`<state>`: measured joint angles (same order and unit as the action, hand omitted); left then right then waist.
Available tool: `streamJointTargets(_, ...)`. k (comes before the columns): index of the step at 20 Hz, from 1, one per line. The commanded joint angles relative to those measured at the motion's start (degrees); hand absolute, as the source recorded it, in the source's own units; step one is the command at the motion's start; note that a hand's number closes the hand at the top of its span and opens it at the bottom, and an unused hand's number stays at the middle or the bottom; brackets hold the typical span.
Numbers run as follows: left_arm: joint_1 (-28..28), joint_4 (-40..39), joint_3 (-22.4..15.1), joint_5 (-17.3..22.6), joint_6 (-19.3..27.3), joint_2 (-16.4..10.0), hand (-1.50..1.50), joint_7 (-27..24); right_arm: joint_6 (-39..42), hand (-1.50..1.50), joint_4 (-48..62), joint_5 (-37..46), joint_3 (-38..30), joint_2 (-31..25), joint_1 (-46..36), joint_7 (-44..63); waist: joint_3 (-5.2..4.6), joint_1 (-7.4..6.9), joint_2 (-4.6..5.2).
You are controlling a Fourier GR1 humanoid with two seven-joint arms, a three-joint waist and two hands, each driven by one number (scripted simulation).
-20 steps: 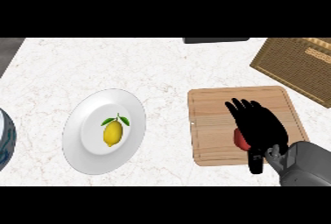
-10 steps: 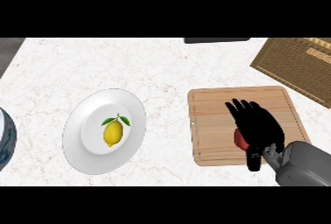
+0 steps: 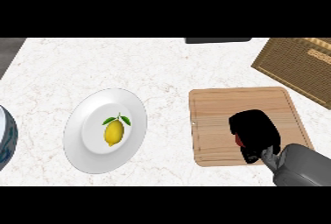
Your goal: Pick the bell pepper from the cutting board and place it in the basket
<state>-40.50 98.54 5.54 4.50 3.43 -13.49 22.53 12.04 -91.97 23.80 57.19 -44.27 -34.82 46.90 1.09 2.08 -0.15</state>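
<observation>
Bell pepper [image 3: 238, 140] shows only as a red sliver on the wooden cutting board [image 3: 220, 105], in the board's lower right part, almost wholly hidden under the right hand [image 3: 255, 130].

Head view: the right hand comes in from the lower right corner on its grey forearm. Its black fingers are curled down round the bell pepper in one compact mass. The wicker basket [image 3: 294, 65] lies at the upper right, well apart from the hand, just beyond the board's far corner. A pale patch on its rim may be a label, too small to read. No other writing shows.

The counter [image 3: 155, 65] is white marble with faint veins. Left of the board stands a white plate [image 3: 87, 148] bearing a lemon [image 3: 114, 132] with two green leaves. A dark rounded rim [image 3: 5, 140] shows at the left edge and a dark slab [image 3: 216, 40] at the top.

Half a second ago the fingers were spread straight over the pepper; they have since closed.
</observation>
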Motion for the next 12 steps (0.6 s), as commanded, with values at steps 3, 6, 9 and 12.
streamJointTargets(3, 14.72, 1.09, -4.06, 1.3, -3.75, 0.33, 0.0, -2.96, 0.28, 1.5, 0.77, 3.42, 1.74, -0.92, -0.38, -2.74, -1.27, 1.71, 0.23)
streamJointTargets(6, 14.5, 2.73, -5.15, 0.65, -3.83, 0.79, 0.0, -2.79, -0.55, 1.5, 2.53, 4.13, 1.16, 0.06, -1.13, -3.66, -1.19, 1.34, 0.43)
streamJointTargets(9, 14.02, 1.32, -5.1, -0.27, -3.32, 1.49, 0.0, -4.35, -3.07, 1.5, 6.33, 4.48, -1.52, 1.41, -1.57, -1.88, -1.22, 0.88, 0.59)
streamJointTargets(12, 12.22, 2.68, -4.76, 0.04, -3.38, 1.62, 0.0, -3.95, -5.35, 1.5, 14.26, -0.31, -10.13, 7.13, -4.23, 7.33, -1.24, 0.4, 1.42)
